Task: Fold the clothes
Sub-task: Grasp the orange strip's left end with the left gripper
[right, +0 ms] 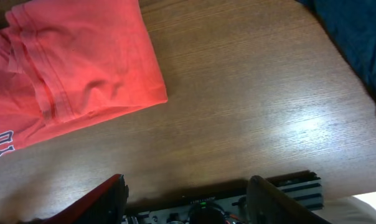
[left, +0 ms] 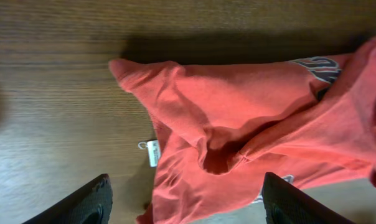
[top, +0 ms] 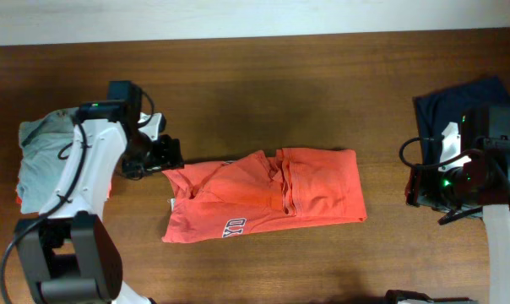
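Note:
An orange-red T-shirt [top: 272,194] with white-and-navy lettering lies partly folded at the table's middle; it also shows in the left wrist view [left: 250,130] and the right wrist view [right: 76,56]. My left gripper [top: 166,156] is open at the shirt's left corner, its fingers [left: 188,202] apart over the cloth, holding nothing. My right gripper [top: 420,190] is open and empty, to the right of the shirt, its fingers [right: 188,199] over bare wood. A navy shirt [top: 458,105] lies at the right, also in the right wrist view [right: 356,37]. A light grey shirt [top: 48,148] lies at the left.
A white tag [left: 152,152] shows at the orange shirt's edge. A strip of another orange cloth [top: 18,203] peeks from under the grey shirt. The wooden table [top: 263,93] runs to a pale wall at the back.

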